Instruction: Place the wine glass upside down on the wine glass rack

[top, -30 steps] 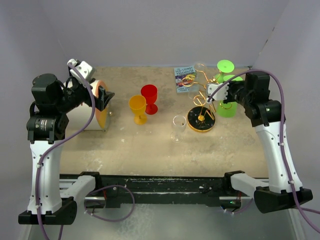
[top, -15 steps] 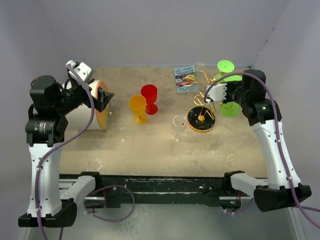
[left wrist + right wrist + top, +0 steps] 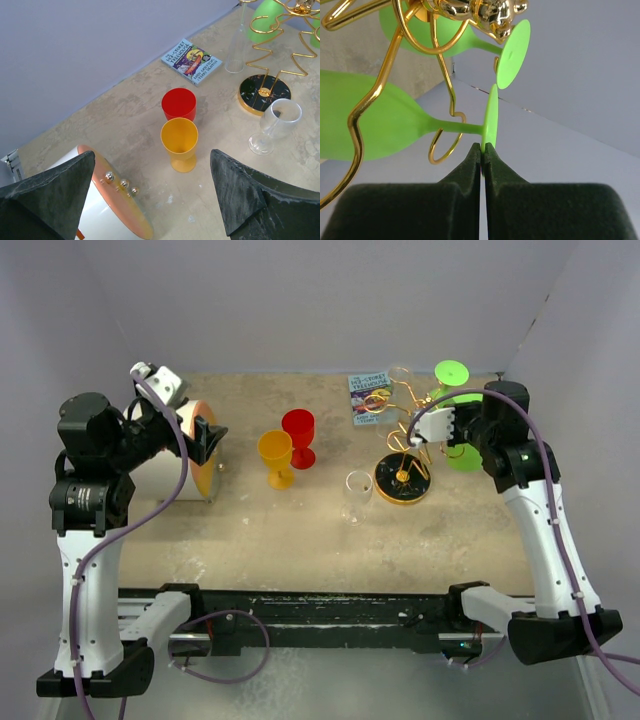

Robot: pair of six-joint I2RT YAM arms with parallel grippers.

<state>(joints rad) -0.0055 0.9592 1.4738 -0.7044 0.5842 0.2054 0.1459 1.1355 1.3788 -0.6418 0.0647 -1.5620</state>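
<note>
pinching the foot rim of the green wine glass (image 3: 375, 122) with the right gripper (image 3: 483, 147), jaws shut tight on it. stem already threaded through a ring of the wine glass rack (image 3: 364, 107). looks nearly done: just let go, back away. left gripper (image 3: 150, 159) wide open, holding nothing.
</note>
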